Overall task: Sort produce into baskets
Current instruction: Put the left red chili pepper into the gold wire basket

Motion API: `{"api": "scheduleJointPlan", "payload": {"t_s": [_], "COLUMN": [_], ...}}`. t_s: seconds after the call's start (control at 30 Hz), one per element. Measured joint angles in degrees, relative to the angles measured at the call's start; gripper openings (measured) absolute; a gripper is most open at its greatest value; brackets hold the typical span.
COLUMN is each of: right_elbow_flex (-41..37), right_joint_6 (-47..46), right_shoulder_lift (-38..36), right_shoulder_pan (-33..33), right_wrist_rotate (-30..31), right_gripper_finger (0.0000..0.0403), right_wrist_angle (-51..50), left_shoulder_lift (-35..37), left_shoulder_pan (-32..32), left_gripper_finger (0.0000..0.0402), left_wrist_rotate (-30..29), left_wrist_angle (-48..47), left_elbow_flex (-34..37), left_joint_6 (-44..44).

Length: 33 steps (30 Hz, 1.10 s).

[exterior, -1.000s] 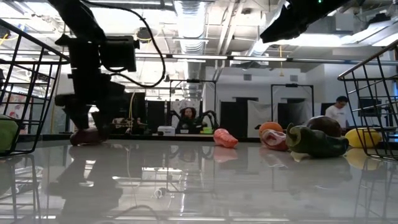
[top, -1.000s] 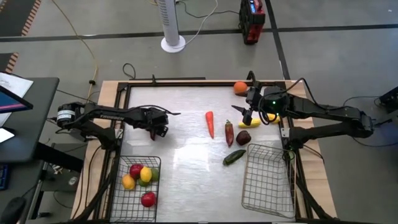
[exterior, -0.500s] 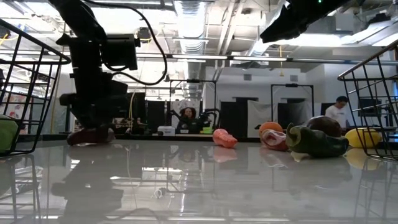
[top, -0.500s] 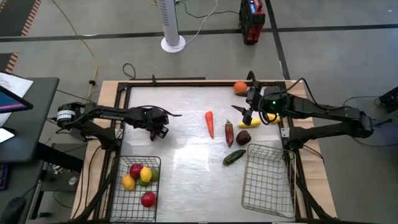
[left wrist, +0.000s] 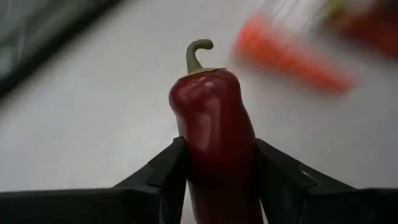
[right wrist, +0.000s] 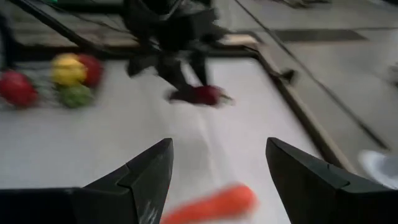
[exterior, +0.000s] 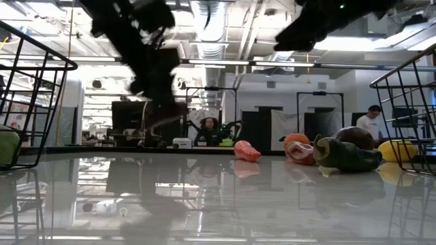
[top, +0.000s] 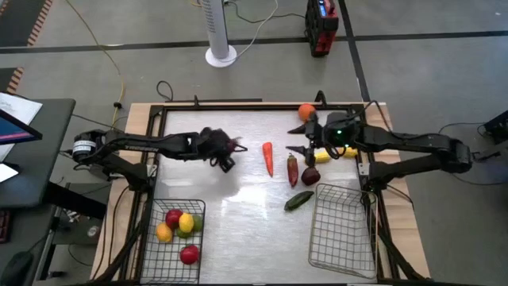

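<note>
My left gripper point(top: 225, 161) is shut on a dark red pepper point(left wrist: 214, 124) and holds it above the table's left middle; the low view shows the pepper point(exterior: 169, 112) in the air. My right gripper point(top: 302, 143) hovers open over the far right, just right of the carrot point(top: 268, 158). Its fingers point(right wrist: 140, 180) have nothing between them. Near it on the table lie a second red pepper point(top: 292, 169), a dark plum point(top: 310, 175), a green cucumber point(top: 298, 201), a yellow piece point(top: 321, 157) and an orange point(top: 306, 112). My left gripper pinches the pepper's body point(left wrist: 194, 163) between its two fingers point(left wrist: 160, 177), one on each flank. The pepper lies along the fingers, its green stem point(left wrist: 196, 51) pointing away from them. It hangs clear of the table.
The left basket point(top: 155, 262) at the near left holds several fruits, red, yellow and green. The right basket point(top: 341, 230) stands at the near right with nothing in it. A dark frame rims the table. Bare tabletop lies between the baskets.
My left gripper has taken hold of the red pepper, raised it off the table and carried it toward the table's right edge. My right gripper has shifted a little toward the carrot.
</note>
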State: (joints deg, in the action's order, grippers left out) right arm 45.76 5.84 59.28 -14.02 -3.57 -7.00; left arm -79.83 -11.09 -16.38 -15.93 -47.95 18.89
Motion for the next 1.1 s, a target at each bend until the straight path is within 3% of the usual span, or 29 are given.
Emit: {"api": "scheduleJointPlan", "payload": {"t_s": [0.13, 0.43, 0.67, 0.87, 1.1], "right_elbow_flex": [-2.5, -2.6, -2.6, -2.6, -1.4], "right_joint_6": [-2.6, -6.0, -6.7, -7.4, -7.1], "right_shoulder_lift": [5.2, 14.5, 18.6, 21.5, 23.9], "right_shoulder_pan": [0.2, -0.2, -0.7, -0.6, -0.4], "right_wrist_rotate": [-5.5, -5.6, -5.6, -11.0, -13.2], "right_gripper_finger": [0.0286, 0.0285, 0.0285, 0.0286, 0.0285], "right_wrist_angle": [11.5, 28.9, 38.0, 46.4, 50.1], "left_shoulder_lift": [0.0, 0.0, 0.0, 0.0, 0.0], "left_shoulder_pan": [1.9, 3.5, 4.1, 4.1, 4.1], "left_gripper_finger": [0.0153, 0.0154, 0.0155, 0.0155, 0.0155], "left_wrist_rotate": [0.0, 1.2, 5.5, 6.1, 8.6], "left_wrist_angle": [14.5, 32.4, 36.6, 37.0, 36.8], "left_elbow_flex": [-0.6, -0.6, -0.6, -0.6, -0.6], "left_joint_6": [-11.6, -24.5, -26.1, -26.7, -28.4]}}
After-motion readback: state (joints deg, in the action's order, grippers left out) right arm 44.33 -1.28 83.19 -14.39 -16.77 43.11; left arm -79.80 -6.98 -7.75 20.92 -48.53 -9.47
